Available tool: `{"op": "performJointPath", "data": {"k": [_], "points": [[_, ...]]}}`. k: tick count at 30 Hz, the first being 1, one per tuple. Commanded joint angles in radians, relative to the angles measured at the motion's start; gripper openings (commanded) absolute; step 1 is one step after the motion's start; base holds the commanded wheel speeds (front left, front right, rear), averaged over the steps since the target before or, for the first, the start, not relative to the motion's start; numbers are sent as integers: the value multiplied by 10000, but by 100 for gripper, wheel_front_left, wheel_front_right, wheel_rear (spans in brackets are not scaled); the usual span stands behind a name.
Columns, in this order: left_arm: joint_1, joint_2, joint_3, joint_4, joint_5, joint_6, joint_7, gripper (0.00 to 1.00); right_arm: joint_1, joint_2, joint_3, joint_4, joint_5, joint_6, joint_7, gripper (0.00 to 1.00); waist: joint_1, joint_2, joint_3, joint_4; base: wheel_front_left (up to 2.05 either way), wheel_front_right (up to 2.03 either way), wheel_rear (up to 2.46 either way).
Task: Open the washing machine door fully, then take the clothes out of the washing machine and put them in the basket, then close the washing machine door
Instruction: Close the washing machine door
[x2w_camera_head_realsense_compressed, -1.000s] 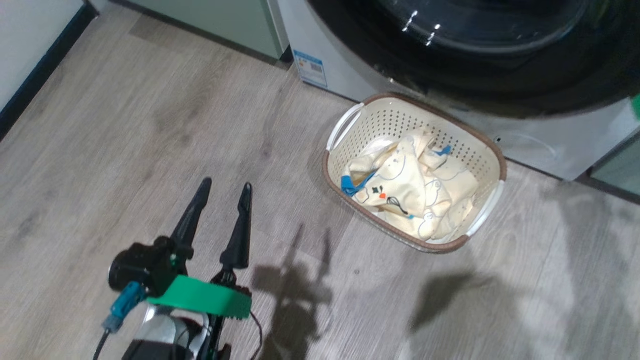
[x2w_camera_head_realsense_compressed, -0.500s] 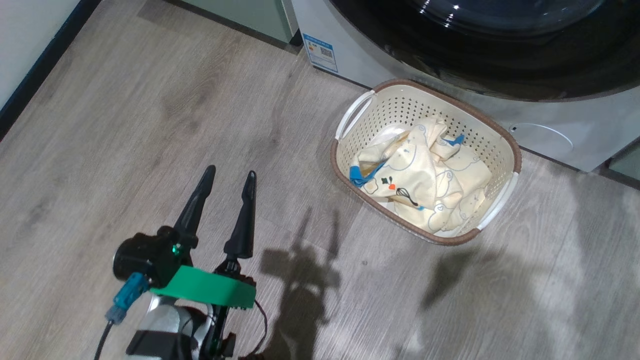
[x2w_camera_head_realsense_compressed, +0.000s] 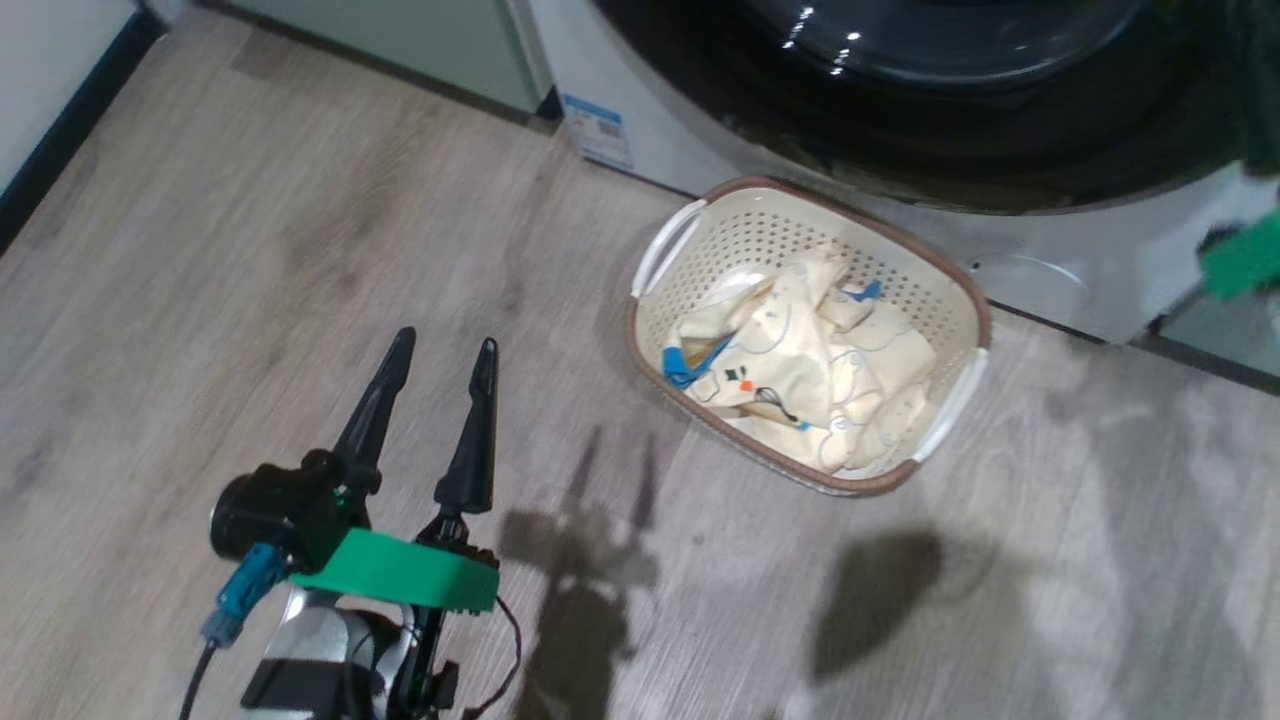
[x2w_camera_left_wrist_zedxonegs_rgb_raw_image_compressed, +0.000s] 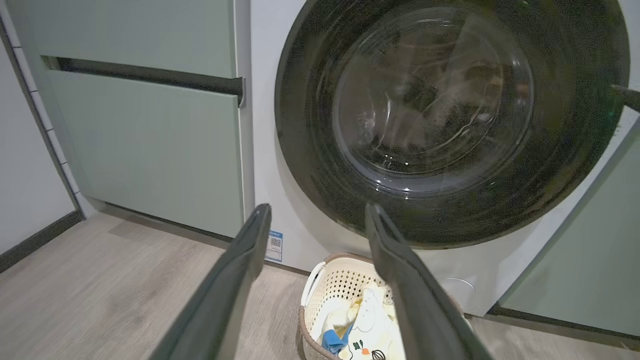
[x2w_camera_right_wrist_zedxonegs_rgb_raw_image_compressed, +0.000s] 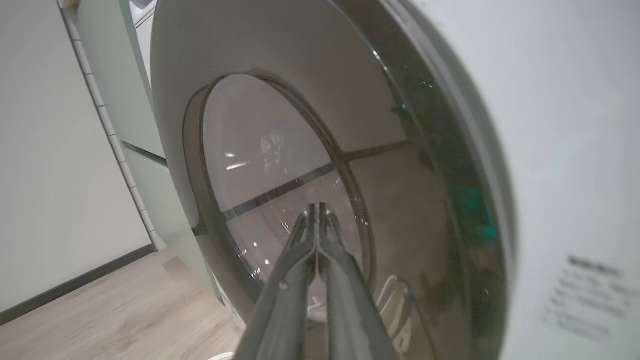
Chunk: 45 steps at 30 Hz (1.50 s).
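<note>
Sitting in basket (x2w_camera_head_realsense_compressed: 770, 235): clothes (x2w_camera_head_realsense_compressed: 800, 370), bundled
Left tool (x2w_camera_head_realsense_compressed: 446, 340): wide apart, empty, over floor (x2w_camera_head_realsense_compressed: 200, 250)
Right tool (x2w_camera_right_wrist_zedxonegs_rgb_raw_image_compressed: 316, 206): pinched together, empty, close beside door (x2w_camera_right_wrist_zedxonegs_rgb_raw_image_compressed: 270, 150)

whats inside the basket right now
The basket holds the clothes, a crumpled cream-yellow heap with blue trim and small prints. They cover most of its floor, so anything beneath them cannot be seen.

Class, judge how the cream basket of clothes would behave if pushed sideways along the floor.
The basket probably slides rather than tips: it looks low and wide on a smooth floor. It is likely light: thin perforated plastic holding a small bundle of clothes. The clothes would likely flop and shift, lying crumpled.
</note>
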Motion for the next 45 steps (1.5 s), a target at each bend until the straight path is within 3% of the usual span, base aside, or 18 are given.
{"op": "performJointPath", "data": {"k": [1,12,13,15,31,45], "points": [[-110,67,383,-330,93,-7,-62,100,69,154,-37,-405,-21,33,-92,0,1,0,-100,-147,0,0,0],[130,235,466,-244,353,-183,-62,100,3558,901,-1030,-2931,-703,33,-93,0,1,0,-766,-1308,0,0,0],[156,268,462,-229,366,-192,-62,100,3826,1013,-1168,-3138,-782,33,-93,25,1,0,-841,-1411,0,0,0],[255,403,488,-251,405,-201,-32,100,4517,1354,-1448,-3710,-1007,33,-93,100,1,0,-1071,-1742,0,0,0],[1045,790,508,-327,301,-169,725,100,7309,2243,-2004,-4679,-1574,33,-93,100,1,0,-2538,-3044,0,0,0],[1736,926,652,-567,138,42,1107,100,9359,2527,-2246,-5695,-2101,33,-52,100,1,0,-3200,-3756,0,0,0]]}}
